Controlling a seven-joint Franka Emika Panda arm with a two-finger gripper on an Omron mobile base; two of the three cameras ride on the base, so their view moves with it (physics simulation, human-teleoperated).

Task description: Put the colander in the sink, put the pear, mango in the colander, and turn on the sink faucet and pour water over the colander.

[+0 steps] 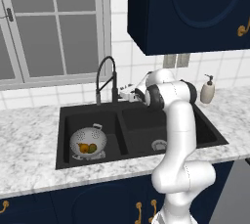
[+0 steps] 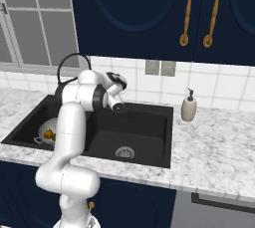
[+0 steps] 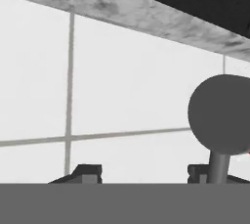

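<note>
Partly hidden faucet (image 1: 106, 78) base, end effector (image 3: 144, 171) grip unclear, colander (image 1: 88, 143) fruit blurred

The arm hides part of the colander (image 2: 46, 131) and the sink faucet (image 2: 72, 67).

Colander (image 1: 88, 142) holding fruit, left sink (image 1: 205, 137) basin

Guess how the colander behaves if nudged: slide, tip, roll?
The colander sits upright on the left basin floor of the sink, so likely slides, not rolls. Fruit inside probably steadies it. Looks like perforated metal: likely stiff and light.
</note>
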